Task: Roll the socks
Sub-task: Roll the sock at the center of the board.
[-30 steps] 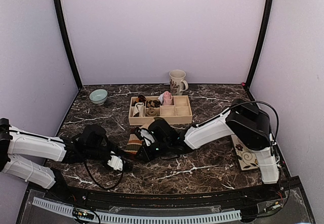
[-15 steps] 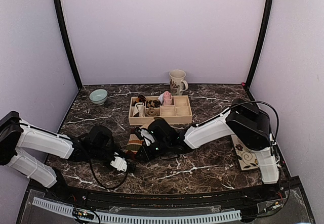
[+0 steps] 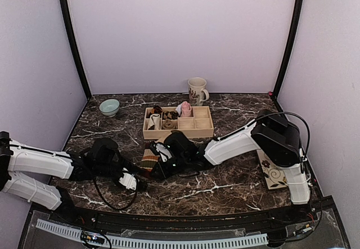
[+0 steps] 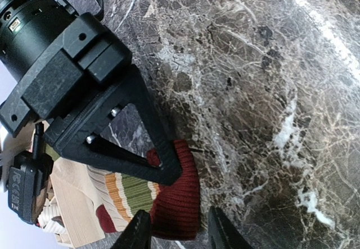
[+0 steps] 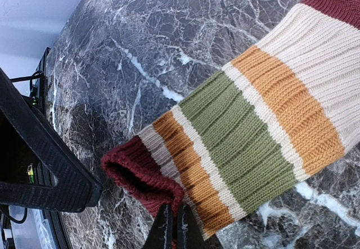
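Observation:
The tan sock with green, orange and cream stripes and a dark-red cuff lies on the marble table in front of the tray. My right gripper is shut on the lower lip of the dark-red cuff, its fingers pinched together, and the cuff mouth gapes open. My left gripper is open. Its fingers stand on either side of the cuff end without closing on it. A pink fabric piece stands in a tray compartment.
A wooden compartment tray with small rolled bundles stands behind the sock. A patterned mug is at the back, a pale green bowl at the back left, and a floral card under the right arm.
My left arm rose and shifted slightly right, then came back to about where it was. The right gripper has kept its hold on the cuff and has not moved.

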